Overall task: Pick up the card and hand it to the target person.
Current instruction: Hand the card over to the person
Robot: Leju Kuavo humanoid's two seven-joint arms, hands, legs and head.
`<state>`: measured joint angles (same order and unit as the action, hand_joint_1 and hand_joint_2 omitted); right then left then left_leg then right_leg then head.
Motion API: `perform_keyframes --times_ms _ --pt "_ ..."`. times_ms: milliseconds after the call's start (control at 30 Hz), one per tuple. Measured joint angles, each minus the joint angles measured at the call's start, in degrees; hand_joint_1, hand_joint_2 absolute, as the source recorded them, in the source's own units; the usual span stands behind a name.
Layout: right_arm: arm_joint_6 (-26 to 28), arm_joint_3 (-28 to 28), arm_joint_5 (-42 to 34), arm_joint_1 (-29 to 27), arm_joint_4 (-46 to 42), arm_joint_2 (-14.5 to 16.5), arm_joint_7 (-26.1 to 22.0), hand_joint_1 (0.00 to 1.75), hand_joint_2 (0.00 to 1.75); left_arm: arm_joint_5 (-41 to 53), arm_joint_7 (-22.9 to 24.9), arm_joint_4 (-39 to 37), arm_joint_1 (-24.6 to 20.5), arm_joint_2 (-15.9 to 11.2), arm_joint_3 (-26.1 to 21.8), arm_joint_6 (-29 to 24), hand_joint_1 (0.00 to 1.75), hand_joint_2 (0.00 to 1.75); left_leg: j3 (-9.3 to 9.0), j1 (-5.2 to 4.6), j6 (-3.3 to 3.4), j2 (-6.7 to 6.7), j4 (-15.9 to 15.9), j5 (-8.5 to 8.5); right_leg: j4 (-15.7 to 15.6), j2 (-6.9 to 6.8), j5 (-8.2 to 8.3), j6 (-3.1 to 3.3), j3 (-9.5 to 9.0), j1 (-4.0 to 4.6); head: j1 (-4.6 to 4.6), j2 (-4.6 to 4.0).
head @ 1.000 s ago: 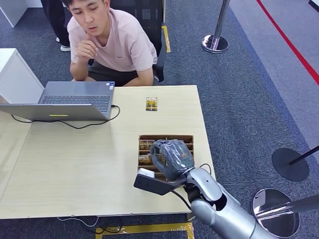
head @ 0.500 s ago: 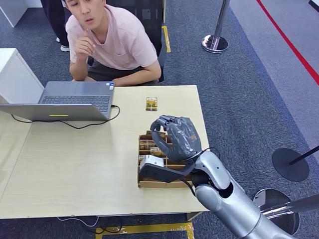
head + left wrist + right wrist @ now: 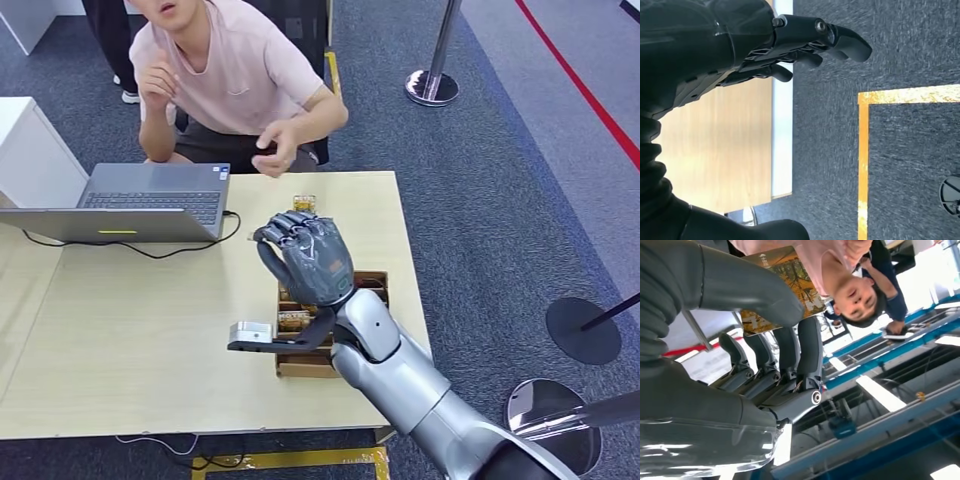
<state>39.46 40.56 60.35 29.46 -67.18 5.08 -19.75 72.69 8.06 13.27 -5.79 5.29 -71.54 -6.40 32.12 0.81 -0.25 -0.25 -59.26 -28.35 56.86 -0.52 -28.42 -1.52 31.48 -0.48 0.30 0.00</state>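
The table (image 3: 151, 340) is seen with a person (image 3: 226, 80) seated behind its far edge, a laptop (image 3: 143, 195) on its left part and a tray (image 3: 377, 285) of cards near the right edge. The right hand (image 3: 306, 260) is raised above the tray, toward the person. In the right wrist view a card (image 3: 787, 275) is pinched between the thumb and the fingers (image 3: 785, 347), pointed at the person. The left hand (image 3: 791, 50) hangs beside the table over the carpet, fingers straight and holding nothing.

The hand-over step is judged to be in hand: the card has been lifted and is being offered. The next move calls for the arm to be reached further across the table to the person's open hand (image 3: 275, 150), and the pinch to be loosened only once the card is taken.

Against the earlier pictures, the right hand has been lifted from the tray and carried forward, and the person's hand has been brought up toward it.
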Motion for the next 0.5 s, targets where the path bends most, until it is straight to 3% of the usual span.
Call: perform_keyframes --times_ms 233,500 --pt "0.16 -8.55 8.42 4.24 12.68 7.02 -0.84 1.41 1.75 0.4 -1.17 -0.08 0.02 -0.01 0.0 0.28 0.0 1.75 0.0 0.0 -0.04 0.0 0.0 0.03 0.03 0.0 0.0 0.01 0.01 0.0 -0.01 0.0" --pt "0.21 -15.32 13.59 9.76 23.61 10.4 3.06 1.41 1.75 1.27 -1.4 -0.13 0.03 -0.09 0.05 1.07 0.0 1.75 0.0 -0.01 -0.05 0.0 -0.01 0.03 0.03 0.0 0.01 0.01 0.02 0.0 -0.01 0.0"
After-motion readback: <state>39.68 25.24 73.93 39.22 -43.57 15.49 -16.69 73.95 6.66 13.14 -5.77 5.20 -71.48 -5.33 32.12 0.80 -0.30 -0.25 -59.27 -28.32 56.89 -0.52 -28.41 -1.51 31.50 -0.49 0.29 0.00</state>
